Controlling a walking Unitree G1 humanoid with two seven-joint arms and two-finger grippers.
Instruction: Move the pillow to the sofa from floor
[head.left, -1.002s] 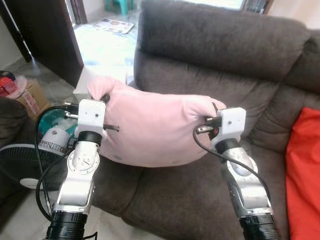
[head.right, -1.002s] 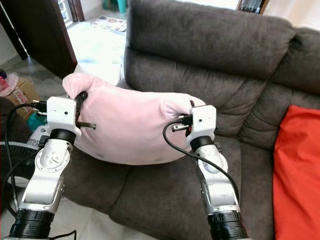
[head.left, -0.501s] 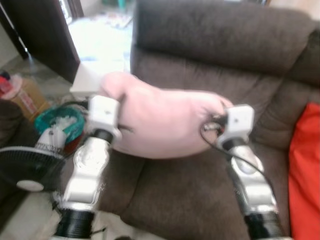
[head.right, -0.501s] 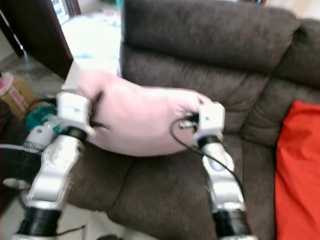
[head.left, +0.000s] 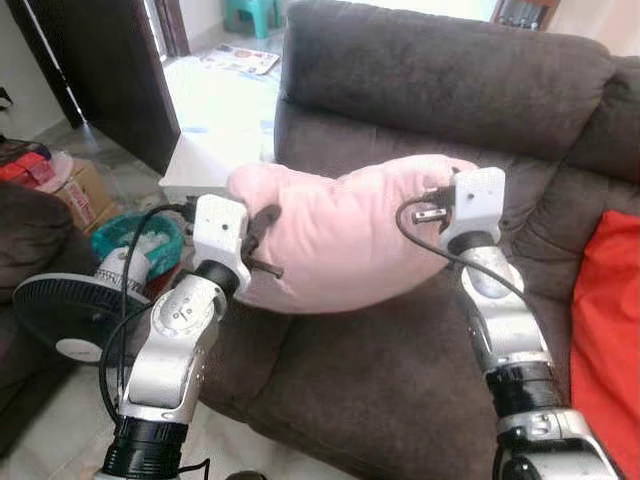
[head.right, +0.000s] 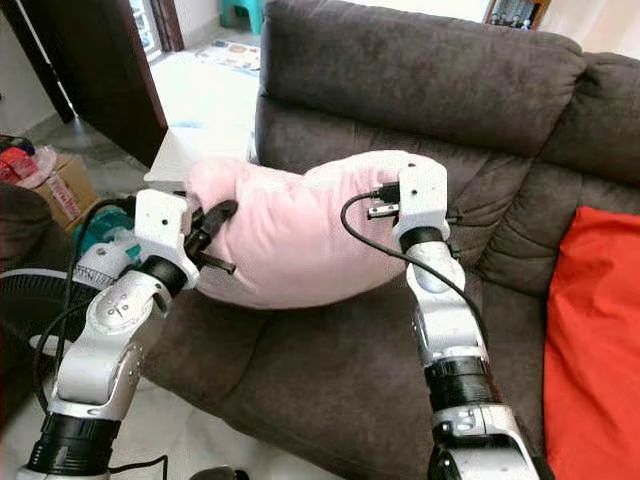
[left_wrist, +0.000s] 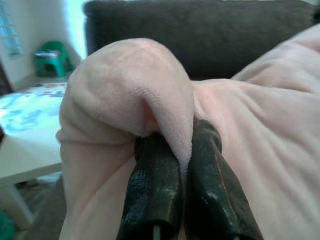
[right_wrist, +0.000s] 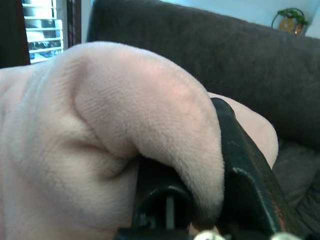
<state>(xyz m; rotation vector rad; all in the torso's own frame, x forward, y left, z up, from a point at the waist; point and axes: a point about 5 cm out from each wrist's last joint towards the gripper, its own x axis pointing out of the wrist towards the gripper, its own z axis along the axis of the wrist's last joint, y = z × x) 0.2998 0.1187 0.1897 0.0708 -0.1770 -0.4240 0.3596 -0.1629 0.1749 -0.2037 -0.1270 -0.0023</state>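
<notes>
1. Left gripper (left_wrist: 186, 165): your two black fingers (left_wrist: 152, 195) were pressed nearly together, with a thin fold of the pink pillow (head.left: 345, 235) pinched between them. In the head views this gripper gripped the pillow's end nearest the sofa's outer arm.

2. Right gripper (right_wrist: 200, 195): its fingers were closed on a thick bunched lobe of the pillow, plush bulging over and between them. It held the pillow's opposite end, out in front of the backrest.

3. Left arm (head.left: 175, 340): you had it reaching forward and up, bent at the elbow, wrist turned inward toward the pillow, black cable looping beside it.

4. Right arm (head.left: 495, 320): raised steeply, nearly upright, its white wrist block at the top, a black cable curling off it.

5. Pillow: carried between both grippers, sagging in the middle, over the front part of the dark brown sofa (head.left: 440, 80) seat nearest the outer arm; whether its underside touched the seat cushion cannot be told.

6. Red cushion (head.left: 610, 330): on the sofa seat toward the far end.

7. Floor beside the sofa's outer arm: black fan (head.left: 65, 315), teal basin (head.left: 120, 235), cardboard box (head.left: 75, 190) with unreadable print, white low table (head.left: 215, 145).

8. The left wrist view showed a green stool (left_wrist: 47, 57) past the pillow.
</notes>
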